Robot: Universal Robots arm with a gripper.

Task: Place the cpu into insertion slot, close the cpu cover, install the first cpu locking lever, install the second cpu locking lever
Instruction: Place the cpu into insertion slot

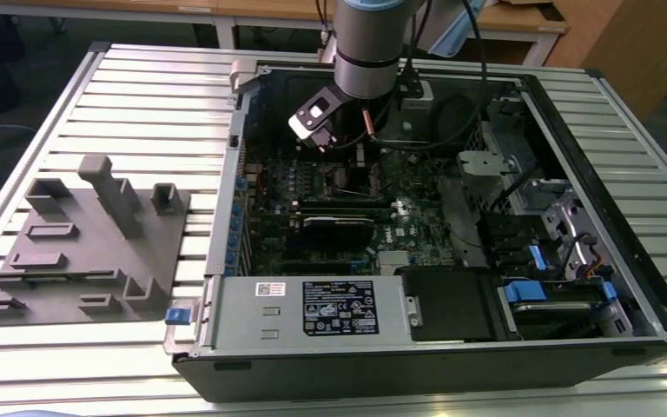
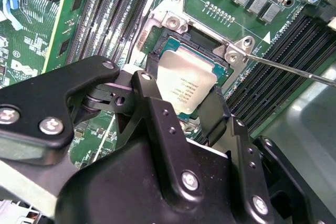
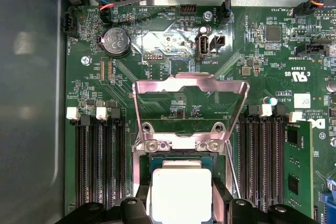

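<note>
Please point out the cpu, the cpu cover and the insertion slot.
cpu [image 2: 186, 82]: second wrist view, middle of its silver face.
cpu cover [image 3: 152, 85]: first wrist view, frame bar opposite its hinge.
insertion slot [image 2: 164, 16]: second wrist view, its metal rim.

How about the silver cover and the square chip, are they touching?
Apart. In the first wrist view the cpu cover stands swung open, away from the cpu, with the hinge between them.

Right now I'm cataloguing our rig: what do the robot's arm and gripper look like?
The grey cylindrical metal arm has a light-blue ring and black cables alongside. The matte black gripper has hinged link plates with silver screws and slim black jaws.
</note>
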